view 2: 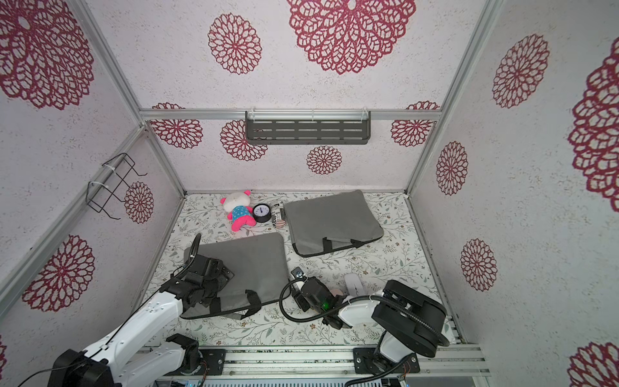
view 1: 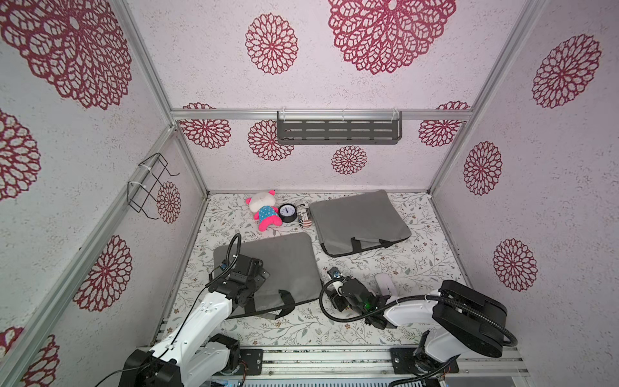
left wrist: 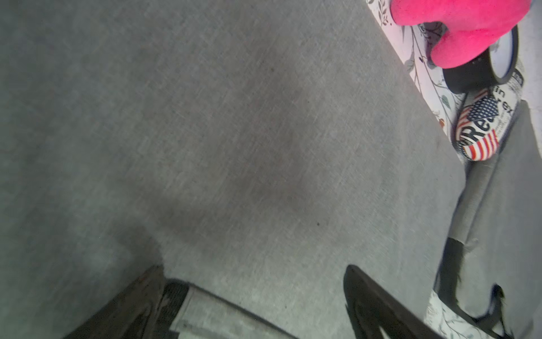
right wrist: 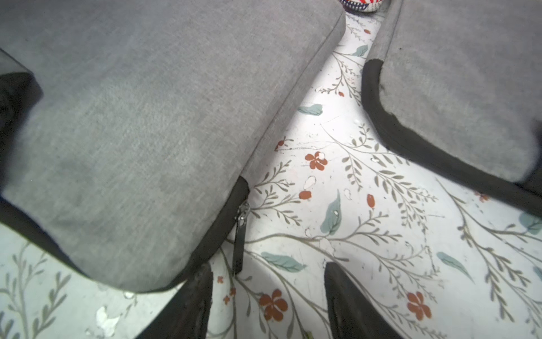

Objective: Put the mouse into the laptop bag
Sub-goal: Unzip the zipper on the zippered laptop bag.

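While the white mouse (view 1: 383, 282) lies on the floral tabletop (view 1: 418, 261) beside the right arm (view 1: 412, 311), the right gripper (right wrist: 268, 267) hangs empty, jaws apart, near the zipper pull (right wrist: 239, 243) of the nearer laptop bag (right wrist: 132, 132), and the left gripper (left wrist: 255, 268) gapes over that bag.

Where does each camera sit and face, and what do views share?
Top views: high in front, looking down at floral table; left arm, right arm show.
Left wrist: on left arm, facing near laptop bag; open jaws show.
Right wrist: on right arm, facing that bag's zipper pull; jaws show.
Both wrist views share flag-print case.
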Tool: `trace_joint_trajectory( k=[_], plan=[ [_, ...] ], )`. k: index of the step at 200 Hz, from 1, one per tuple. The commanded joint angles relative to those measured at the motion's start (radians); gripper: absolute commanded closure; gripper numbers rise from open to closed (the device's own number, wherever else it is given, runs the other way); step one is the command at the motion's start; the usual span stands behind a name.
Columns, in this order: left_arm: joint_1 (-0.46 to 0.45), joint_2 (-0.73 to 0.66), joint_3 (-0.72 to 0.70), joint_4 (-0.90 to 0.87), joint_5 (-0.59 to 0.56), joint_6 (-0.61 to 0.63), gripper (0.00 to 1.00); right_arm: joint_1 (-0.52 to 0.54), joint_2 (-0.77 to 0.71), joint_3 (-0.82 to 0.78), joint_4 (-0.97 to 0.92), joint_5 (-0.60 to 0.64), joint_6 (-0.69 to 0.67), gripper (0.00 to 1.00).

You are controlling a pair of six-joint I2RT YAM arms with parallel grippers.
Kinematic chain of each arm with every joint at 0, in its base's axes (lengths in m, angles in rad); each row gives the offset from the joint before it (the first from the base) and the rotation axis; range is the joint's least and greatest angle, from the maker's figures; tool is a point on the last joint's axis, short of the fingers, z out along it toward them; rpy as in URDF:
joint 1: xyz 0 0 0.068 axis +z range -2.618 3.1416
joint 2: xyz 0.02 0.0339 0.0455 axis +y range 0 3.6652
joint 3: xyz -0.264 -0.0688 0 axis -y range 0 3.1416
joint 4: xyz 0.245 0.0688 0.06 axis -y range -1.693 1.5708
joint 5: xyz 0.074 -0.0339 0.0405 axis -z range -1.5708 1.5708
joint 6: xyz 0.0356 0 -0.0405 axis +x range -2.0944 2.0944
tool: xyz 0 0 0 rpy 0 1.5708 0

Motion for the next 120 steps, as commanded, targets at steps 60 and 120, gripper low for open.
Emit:
trace_joint_trajectory(
  k=[60,120],
  plan=[
    [0.016,0.068,0.046,-0.029,-0.208,0.033,0.02,0.008,0.030,-0.019,0.073,-0.035,-0.060,0.37],
    [0.054,0.075,0.022,0.005,-0.171,0.064,0.02,0.008,0.156,0.059,0.081,0.004,-0.053,0.42]
  ],
)
